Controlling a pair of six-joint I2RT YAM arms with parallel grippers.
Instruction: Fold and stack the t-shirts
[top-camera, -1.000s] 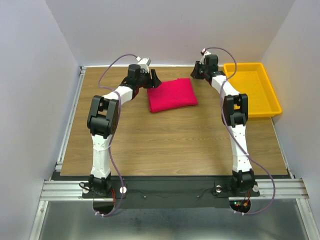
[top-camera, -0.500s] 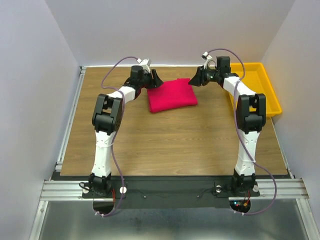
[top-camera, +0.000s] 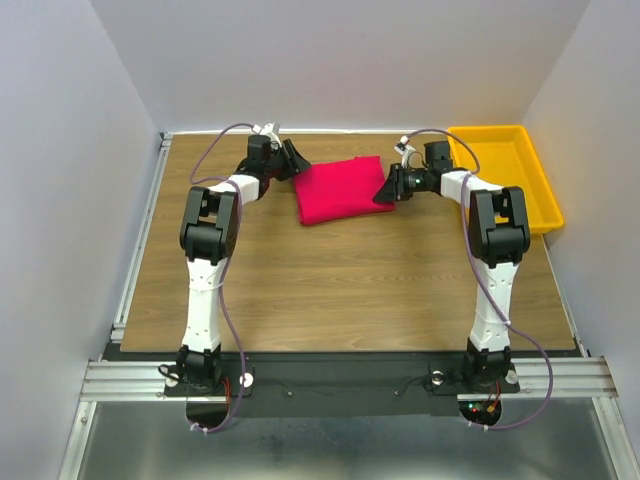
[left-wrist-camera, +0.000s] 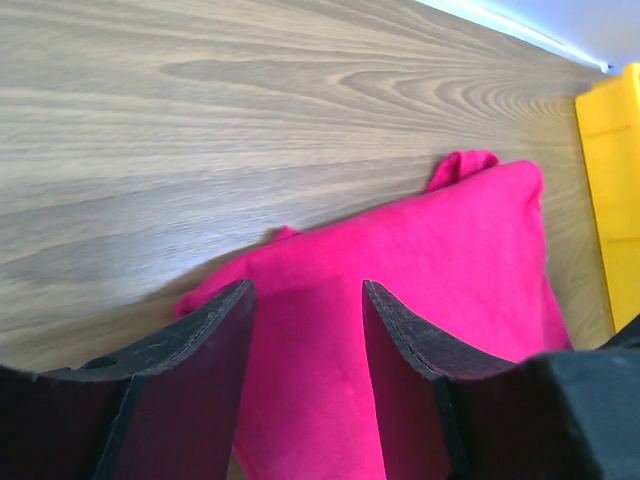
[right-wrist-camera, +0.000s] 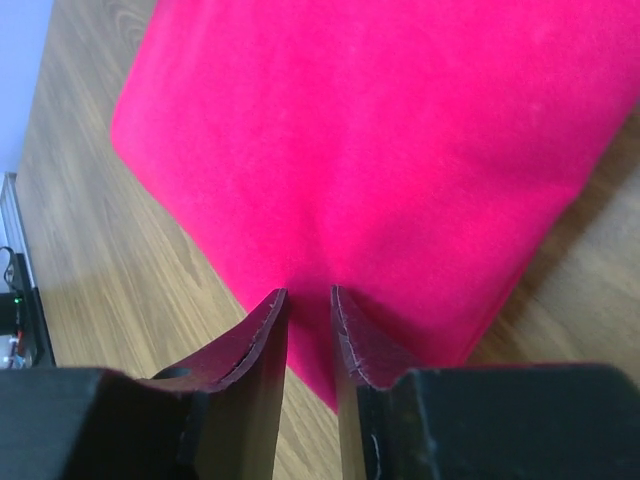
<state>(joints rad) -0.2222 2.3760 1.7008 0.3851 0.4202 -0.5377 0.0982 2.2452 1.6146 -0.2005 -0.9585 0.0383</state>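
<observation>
The left tool (top-camera: 291, 160), jaws apart, is held at the ten o'clock corner of the t-shirt (top-camera: 342, 190), which is folded into a plump crimson-pink rectangle laid at the tabletop's (top-camera: 330, 290) twelve o'clock. Stacking is judged left. At its three o'clock edge the right tool (top-camera: 385, 190) is nearly closed; whether cloth is pinched cannot be told.

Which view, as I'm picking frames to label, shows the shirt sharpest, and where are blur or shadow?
Top external: even light, t-shirt small but sharp. Left wrist: sharpest, cloth and wood grain crisp, left tool dark, soft-edged. Right wrist: saturated red hides folds; shirt's shadow on the table at lower right.
</observation>
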